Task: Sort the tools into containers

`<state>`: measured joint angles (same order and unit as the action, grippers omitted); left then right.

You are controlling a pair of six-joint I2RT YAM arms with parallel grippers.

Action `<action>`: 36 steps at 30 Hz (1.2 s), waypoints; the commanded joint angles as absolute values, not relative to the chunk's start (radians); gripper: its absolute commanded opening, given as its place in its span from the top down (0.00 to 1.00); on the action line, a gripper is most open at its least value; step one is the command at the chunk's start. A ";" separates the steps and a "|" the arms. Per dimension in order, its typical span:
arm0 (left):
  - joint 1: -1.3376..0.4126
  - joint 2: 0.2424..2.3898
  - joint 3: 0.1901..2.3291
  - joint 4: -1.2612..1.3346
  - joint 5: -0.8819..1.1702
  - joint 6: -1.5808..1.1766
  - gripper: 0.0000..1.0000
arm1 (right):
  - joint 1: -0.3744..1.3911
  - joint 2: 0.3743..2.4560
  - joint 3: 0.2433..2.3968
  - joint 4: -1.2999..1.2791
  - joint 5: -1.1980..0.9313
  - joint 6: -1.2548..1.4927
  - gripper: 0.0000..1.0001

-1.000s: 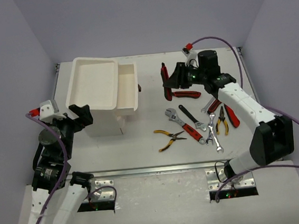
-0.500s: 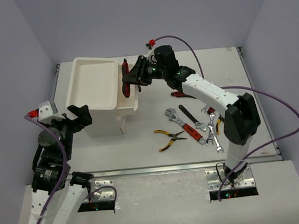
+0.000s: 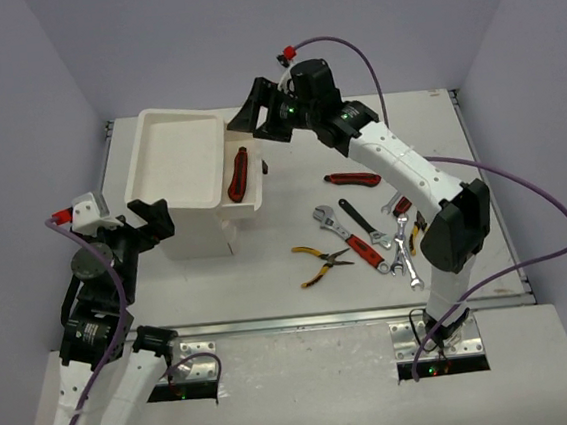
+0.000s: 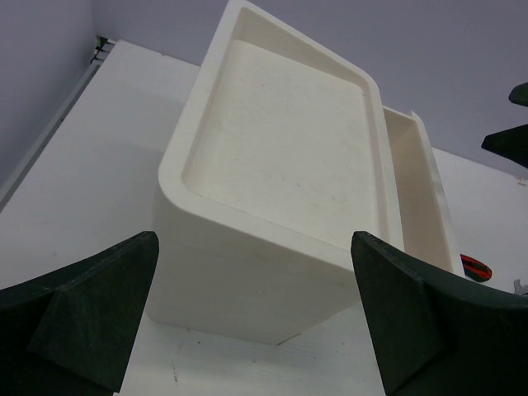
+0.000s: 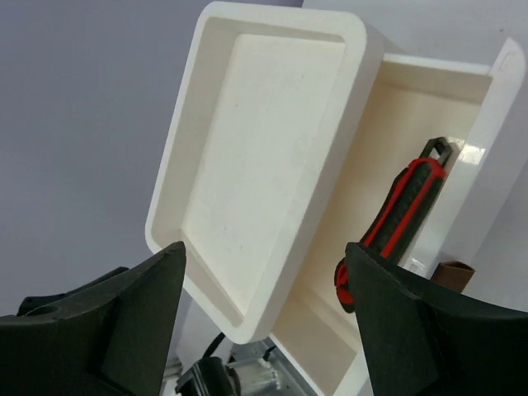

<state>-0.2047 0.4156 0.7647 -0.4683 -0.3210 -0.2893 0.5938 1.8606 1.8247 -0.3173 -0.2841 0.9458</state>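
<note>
The white box with a tray top stands at the back left, its top drawer pulled out to the right. Red-and-black-handled cutters lie loose in that drawer; they also show in the right wrist view. My right gripper hovers open and empty just above the drawer's far end, over the box's rim in the right wrist view. My left gripper is open and empty at the box's near left corner. The other tools lie on the table to the right.
On the table lie a red-handled tool, a red-handled adjustable wrench, a black wrench, yellow-handled pliers, silver spanners and more pliers. A dark-red drawer knob sticks out to the right.
My right gripper carried the cutters left from the tool pile to the open drawer and let go; they now lie in the drawer. The left arm has not moved.
</note>
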 commanded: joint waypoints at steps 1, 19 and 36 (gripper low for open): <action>-0.216 0.404 0.764 -0.441 -0.323 -0.285 0.00 | 0.555 1.844 1.922 -0.443 -0.190 0.743 0.22; -0.218 0.401 0.761 -0.432 -0.296 -0.283 0.00 | 0.271 2.073 1.773 -0.731 0.008 -0.370 0.08; -0.219 0.425 0.761 -0.430 -0.279 -0.279 0.00 | 0.212 2.300 1.758 -0.741 -0.048 -0.403 0.30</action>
